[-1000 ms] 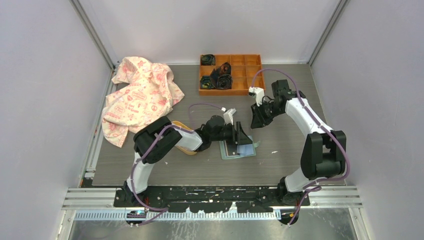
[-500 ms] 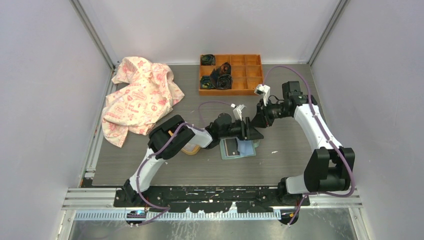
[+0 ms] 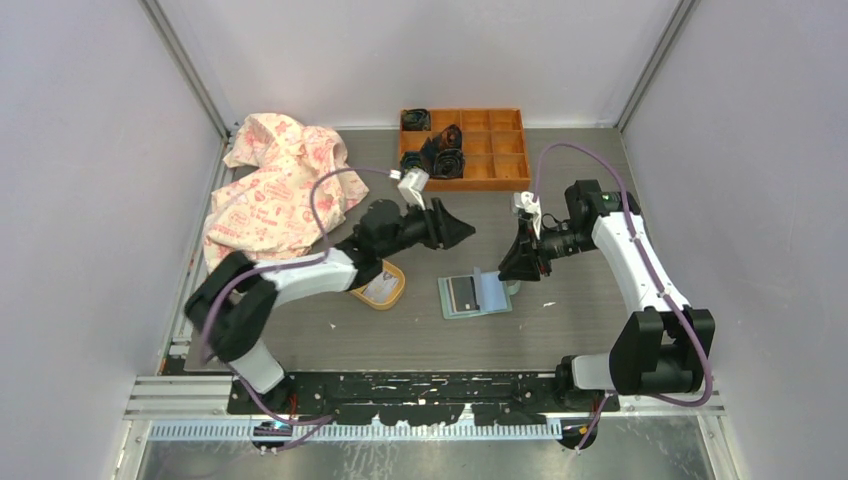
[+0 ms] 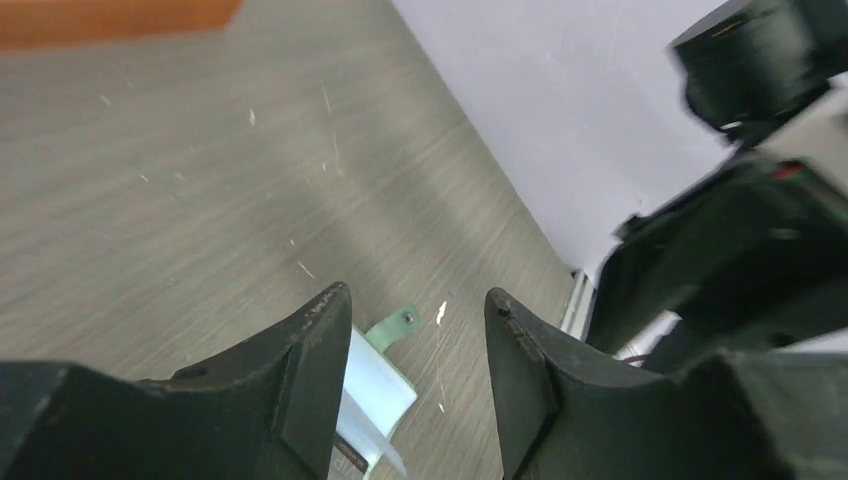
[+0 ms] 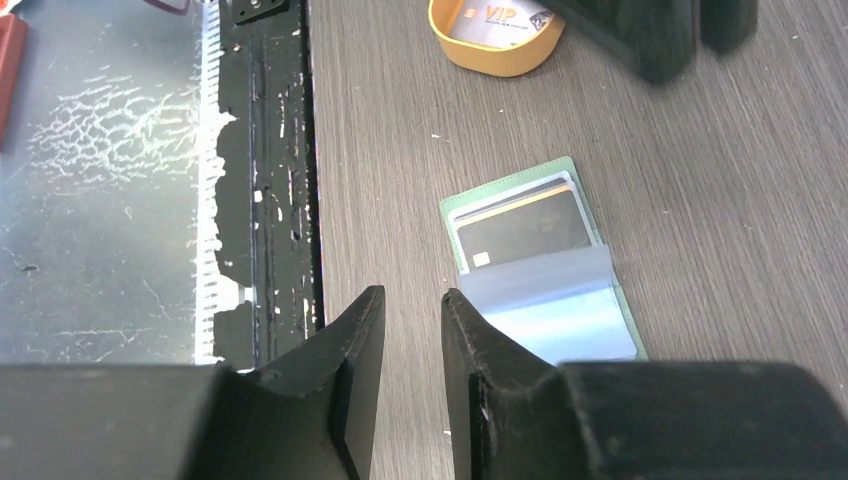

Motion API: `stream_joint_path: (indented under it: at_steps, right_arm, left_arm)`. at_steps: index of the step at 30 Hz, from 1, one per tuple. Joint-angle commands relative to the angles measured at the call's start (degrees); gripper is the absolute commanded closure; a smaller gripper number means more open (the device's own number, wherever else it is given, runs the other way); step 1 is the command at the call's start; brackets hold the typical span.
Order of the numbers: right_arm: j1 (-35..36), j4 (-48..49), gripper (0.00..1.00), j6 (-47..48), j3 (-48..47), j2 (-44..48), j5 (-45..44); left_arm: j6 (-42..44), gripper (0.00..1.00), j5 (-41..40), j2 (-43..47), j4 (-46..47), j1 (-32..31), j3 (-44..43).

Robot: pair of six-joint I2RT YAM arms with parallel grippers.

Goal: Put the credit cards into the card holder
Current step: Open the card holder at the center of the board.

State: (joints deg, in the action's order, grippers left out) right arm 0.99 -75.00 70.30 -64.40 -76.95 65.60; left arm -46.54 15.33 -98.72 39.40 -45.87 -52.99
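Pincers, two, both empty.

Left pincer (image 3: 458, 229): jaws wide apart, nothing between them, held above the table (image 3: 560, 330).

Right pincer (image 5: 412, 297): jaws drawn close with a narrow gap showing bare table; nothing clamped.

Card holder (image 5: 540, 262): pale green, lying open and flat on the table, just ahead of the right pincer and below the left pincer, on the side toward the arm bases. Neither pincer touches it. Its snap tab (image 4: 405, 318) shows between the left pincer's fingers.

Credit cards, housed: a dark card (image 5: 520, 235) sits in the holder, an orange edge (image 5: 520, 203) above it, likely a second card; a clear sleeve (image 5: 545, 300) lies over the near half.

Credit cards, outstanding: one whitish card (image 5: 495, 18) marked VIP rests in the yellow dish (image 5: 480, 58), beyond the holder from the right pincer and well behind the left pincer's tips.

Also present: orange tray (image 3: 463, 148) and patterned cloth (image 3: 280, 190), both far from the right pincer.

Progress, as judged: partly done. At least one card is in; the dish card remains to be fetched and slid into a sleeve.
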Motion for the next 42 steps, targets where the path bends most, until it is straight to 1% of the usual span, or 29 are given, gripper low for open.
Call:
stream_joint_path:
  at_steps: [1, 2, 3, 5, 6, 7, 8, 9, 11, 13, 15, 17, 20, 23, 26, 27, 29, 32, 36, 38, 39, 42]
  right_arm:
    - [-0.20, -3.13, 0.67, 6.36, -0.30, -0.42, 1.90]
    - [-0.23, -3.00, 0.67, 6.46, -0.17, -0.87, 1.20]
    - [-0.21, -2.49, 0.67, 6.14, 0.01, -1.38, 0.56]
    - [0.02, 0.88, 0.68, 2.13, 0.62, -1.96, -1.46]
    - [0.51, 3.64, 0.69, -1.51, 1.18, -2.01, -2.81]
    - [1.29, 7.49, 0.70, -5.64, 1.93, -1.78, -4.64]
    - [2.41, 11.93, 0.71, -10.35, 2.89, -1.36, -6.81]
    - [3.79, 16.82, 0.72, -15.69, 4.18, -0.53, -9.94]
    - [7.16, 25.49, 0.72, -21.92, 6.52, 1.00, -16.39]
    - [11.06, 28.10, 0.72, -23.66, 7.89, 1.09, -21.65]
    - [14.61, 27.24, 0.73, -22.02, 7.94, -1.20, -25.65]
    - [16.89, 26.03, 0.77, -19.91, 7.52, -4.36, -30.59]
    - [19.19, 25.39, 0.80, -19.15, 6.68, -9.10, -37.01]
    - [20.40, 25.13, 0.81, -19.66, 5.95, -13.01, -41.86]
    - [21.20, 25.74, 0.81, -21.09, 5.49, -16.30, -46.05]
    - [21.42, 26.12, 0.81, -21.87, 5.25, -17.29, -47.64]
    - [21.81, 27.02, 0.81, -23.65, 4.69, -18.94, -50.35]
    - [21.86, 29.59, 0.81, -26.89, 4.46, -19.67, -54.32]
    - [21.69, 34.32, 0.78, -31.67, 4.59, -18.45, -60.10]
    - [21.05, 34.86, 0.77, -33.79, 4.12, -16.88, -58.50]
    - [20.53, 34.52, 0.77, -34.32, 3.92, -15.86, -56.73]
    - [19.25, 33.71, 0.76, -35.20, 3.39, -10.43, -51.21]
  left_arm:
    - [12.13, 0.49, -8.72, 13.03, -16.00, -0.64, 4.34]
    - [12.62, 0.50, -9.95, 14.63, -19.04, -0.63, 5.46]
    - [12.73, 0.54, -10.77, 15.77, -21.94, -0.63, 6.39]
    - [12.14, 0.73, -9.49, 16.52, -25.35, -0.65, 7.89]
    - [11.38, 0.84, -8.01, 16.34, -25.93, -0.64, 8.51]
    - [10.53, 0.91, -6.50, 15.91, -25.87, -0.73, 9.11]
    - [9.37, 0.95, -5.14, 15.52, -25.50, -0.79, 9.66]
    - [8.54, 0.97, -4.46, 15.27, -25.23, -1.02, 10.32]
    - [8.14, 0.98, -5.04, 16.06, -25.16, -1.66, 11.33]
    - [8.82, 0.98, -6.69, 18.35, -25.56, -2.17, 12.35]
    - [10.24, 0.98, -7.95, 21.53, -26.63, -2.23, 13.21]
    - [12.56, 0.98, -9.21, 25.32, -28.21, -2.23, 14.34]
    - [14.83, 0.96, -11.65, 32.58, -29.53, -2.21, 17.31]
    - [16.13, 0.88, -14.76, 41.21, -30.85, -2.04, 21.03]
    - [15.79, 0.66, -19.05, 51.10, -34.16, -1.74, 23.57]
    - [15.53, 0.60, -19.91, 53.83, -35.44, -1.61, 24.29]
    - [14.78, 0.54, -20.53, 58.48, -37.88, -1.43, 25.04]
    - [12.67, 0.51, -19.44, 63.21, -40.28, -1.25, 26.39]
    - [8.43, 0.49, -16.21, 64.74, -40.95, -1.24, 28.17]
    - [7.53, 0.49, -15.61, 64.08, -42.39, -1.30, 27.76]
    - [7.44, 0.49, -14.08, 63.68, -43.68, -1.25, 27.26]
    - [8.20, 0.48, -14.82, 62.57, -48.93, -1.18, 25.49]
